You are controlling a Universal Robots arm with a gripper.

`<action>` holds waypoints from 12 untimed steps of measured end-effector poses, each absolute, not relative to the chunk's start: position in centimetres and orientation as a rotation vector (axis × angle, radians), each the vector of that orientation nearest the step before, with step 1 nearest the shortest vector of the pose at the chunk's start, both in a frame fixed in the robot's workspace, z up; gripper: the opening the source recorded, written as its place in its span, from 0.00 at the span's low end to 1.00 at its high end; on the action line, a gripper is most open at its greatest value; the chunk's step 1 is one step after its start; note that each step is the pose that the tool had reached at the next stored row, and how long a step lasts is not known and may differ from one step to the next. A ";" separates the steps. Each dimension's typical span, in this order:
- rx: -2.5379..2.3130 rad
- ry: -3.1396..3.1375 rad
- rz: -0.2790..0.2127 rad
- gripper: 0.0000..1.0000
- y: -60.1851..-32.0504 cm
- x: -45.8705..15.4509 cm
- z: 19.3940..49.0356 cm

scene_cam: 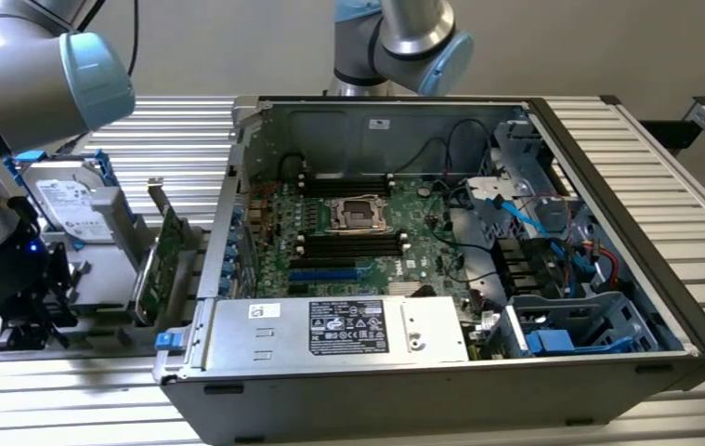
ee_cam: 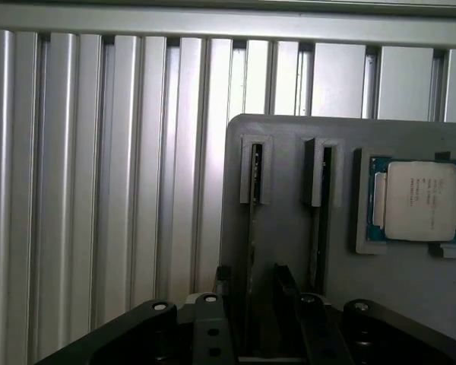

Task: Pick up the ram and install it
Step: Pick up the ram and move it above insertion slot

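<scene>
The claw (ee_cam: 253,287) hangs spread over the grey holder (ee_cam: 286,220), its dark fingers (ee_cam: 285,280) on either side of the ram (ee_cam: 253,217), which stands on edge in a narrow slot. A good grip, I judge, means staying centred and square, closing on the thin board's flat faces (stiff, but slim). The holder looks matt; the surface (ee_cam: 99,190) is ribbed metal.

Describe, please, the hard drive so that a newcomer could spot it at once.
Find the open computer case on the slatted table, then the grey holder tray beside it at the exterior view's left. The hard drive stands upright at the tray's far end: a silver box with a white label and blue rails, unlike the thin green expansion card standing nearer the case.
</scene>
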State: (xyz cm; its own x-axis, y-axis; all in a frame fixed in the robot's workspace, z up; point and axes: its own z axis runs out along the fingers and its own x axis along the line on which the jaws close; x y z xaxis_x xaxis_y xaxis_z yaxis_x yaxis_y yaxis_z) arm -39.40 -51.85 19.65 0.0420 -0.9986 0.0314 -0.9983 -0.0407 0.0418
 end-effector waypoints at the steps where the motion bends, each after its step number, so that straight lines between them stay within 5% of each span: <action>1: 2.229 -2.138 -0.011 0.36 -51.9 -39.4 19.7; 12: 2.227 -2.137 -0.014 0.36 -51.9 -39.4 19.4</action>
State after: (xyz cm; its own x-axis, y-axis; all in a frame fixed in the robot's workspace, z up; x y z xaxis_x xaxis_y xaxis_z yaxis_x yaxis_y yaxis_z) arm -39.40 -51.86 19.41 0.0422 -0.9986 0.0319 -0.9981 -0.0407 0.0460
